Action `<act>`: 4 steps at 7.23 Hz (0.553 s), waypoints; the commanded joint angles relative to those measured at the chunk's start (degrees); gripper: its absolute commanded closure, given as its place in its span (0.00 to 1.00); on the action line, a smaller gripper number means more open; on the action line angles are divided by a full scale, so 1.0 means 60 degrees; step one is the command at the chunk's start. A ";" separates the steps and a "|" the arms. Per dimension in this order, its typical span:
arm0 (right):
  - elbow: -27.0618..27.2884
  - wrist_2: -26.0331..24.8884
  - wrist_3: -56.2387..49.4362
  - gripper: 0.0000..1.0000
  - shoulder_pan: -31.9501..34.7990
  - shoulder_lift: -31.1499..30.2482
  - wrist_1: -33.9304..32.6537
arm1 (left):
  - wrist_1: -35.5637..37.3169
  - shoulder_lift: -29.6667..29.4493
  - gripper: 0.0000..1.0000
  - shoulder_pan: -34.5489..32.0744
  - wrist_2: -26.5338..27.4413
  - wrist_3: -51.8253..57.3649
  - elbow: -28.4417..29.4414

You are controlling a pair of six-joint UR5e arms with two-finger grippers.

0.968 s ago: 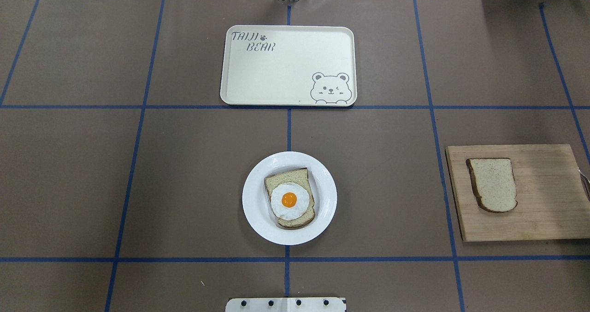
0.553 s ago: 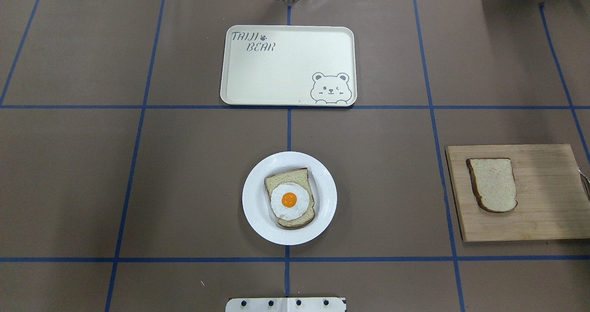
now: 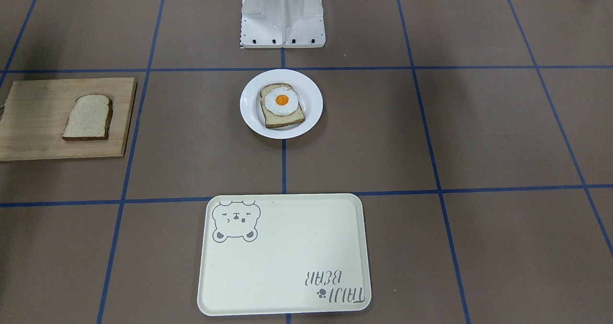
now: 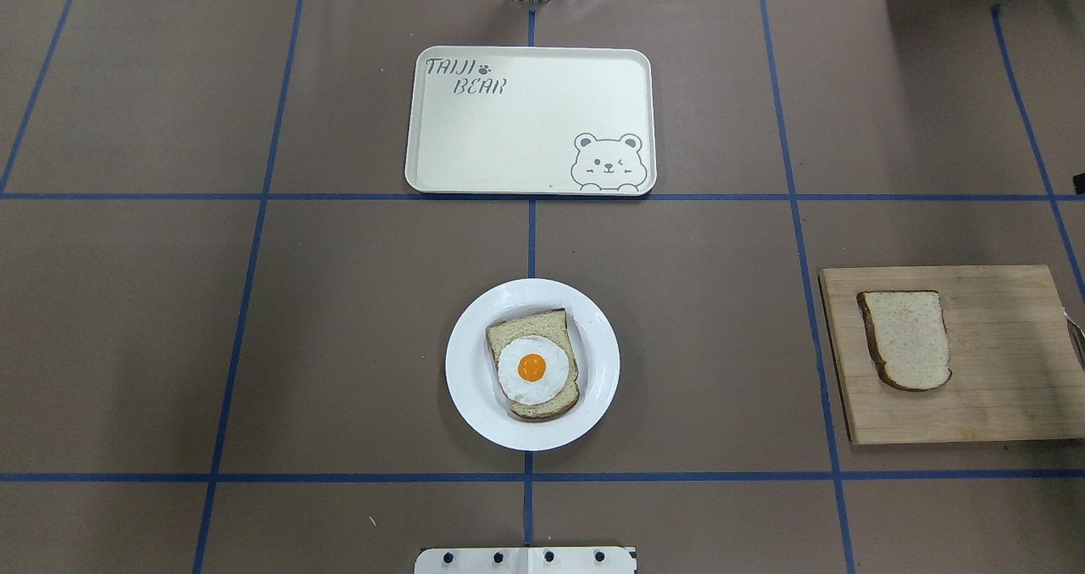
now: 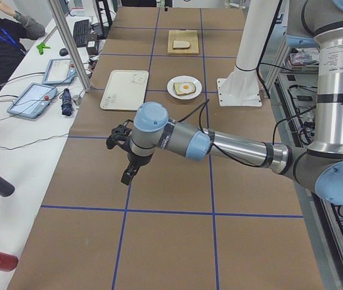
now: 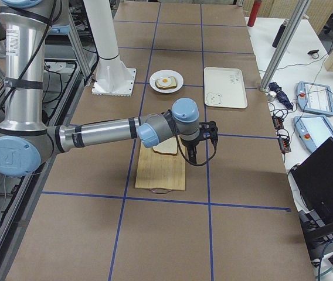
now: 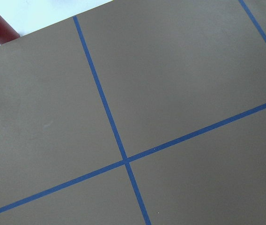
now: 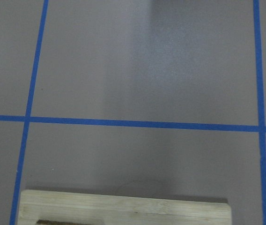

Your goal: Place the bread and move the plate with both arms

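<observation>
Step in hand, prob.: right arm goes for the plain pale speckled bread slice w/ dark brown crust. It lies flat on the light wooden cutting board at the right of the brown table w/ blue tape lines, well apart from the round glossy white plate at centre, near the robot base. The plate holds a 2nd slice topped w/ a fried egg; the cream rectangular bear tray sits on the far side of it. The right gripper hangs above the table by the board's far edge; the left gripper hangs over the table's left end. Both show in side views only, so can't tell if fingers are spread or closed. To do it well: centre the right gripper over the slice, fingers across its narrower width, descend slowly & pinch at the crust. The slice is thin & flat, so a fingertip prob. must slip under an edge, & the board could slide. Lift level, carry across, set it squarely on the egg w/o nudging the plate.
</observation>
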 commanded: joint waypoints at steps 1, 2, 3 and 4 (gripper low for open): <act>0.0021 -0.1340 0.3692 0.02 -0.1988 -0.0807 0.2668 | -0.0028 -0.0004 0.02 0.0000 0.0000 0.0000 -0.0028; 0.0006 -0.2172 0.4591 0.03 -0.2881 -0.1203 0.3593 | -0.0028 -0.0004 0.02 0.0000 0.0000 0.0000 -0.0043; 0.0006 -0.2746 0.5412 0.06 -0.3572 -0.1236 0.3863 | -0.0028 0.0025 0.02 0.0000 0.0000 0.0000 -0.0043; 0.0006 -0.3608 0.5710 0.11 -0.4333 -0.1236 0.3866 | -0.0028 0.0054 0.02 0.0000 0.0000 0.0000 -0.0057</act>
